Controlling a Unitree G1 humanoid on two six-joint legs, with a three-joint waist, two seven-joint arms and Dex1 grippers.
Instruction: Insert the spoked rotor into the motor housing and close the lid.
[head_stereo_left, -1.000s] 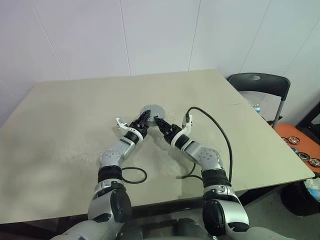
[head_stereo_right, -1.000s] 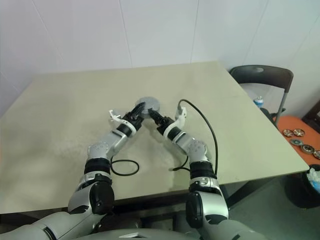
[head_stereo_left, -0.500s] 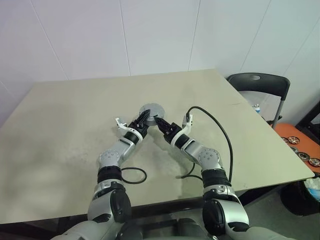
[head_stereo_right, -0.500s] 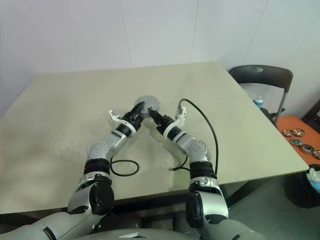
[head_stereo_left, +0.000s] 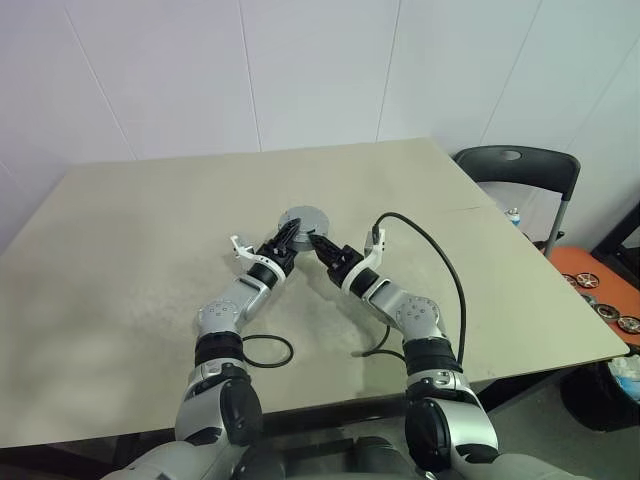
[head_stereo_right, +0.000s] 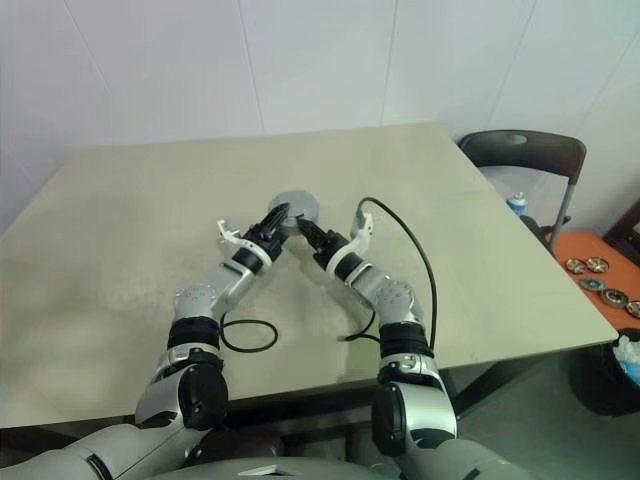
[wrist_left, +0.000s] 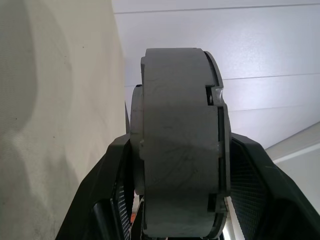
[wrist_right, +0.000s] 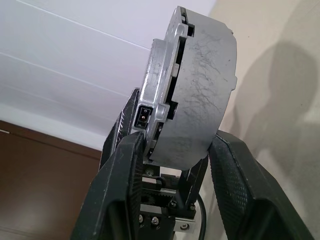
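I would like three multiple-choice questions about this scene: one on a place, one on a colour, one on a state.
1. Where is the motor housing?
A. between both grippers over the table
B. on the chair
C. on the floor

2. What colour is the housing?
A. orange
B. grey
C. white

3. How do the left gripper and right gripper stand?
A. both shut on the housing
B. both wide open and apart from it
C. one holds the cable

Answers: 1 A, the head views show it there. 2 B, wrist views show grey metal. 3 A, black fingers press its sides.
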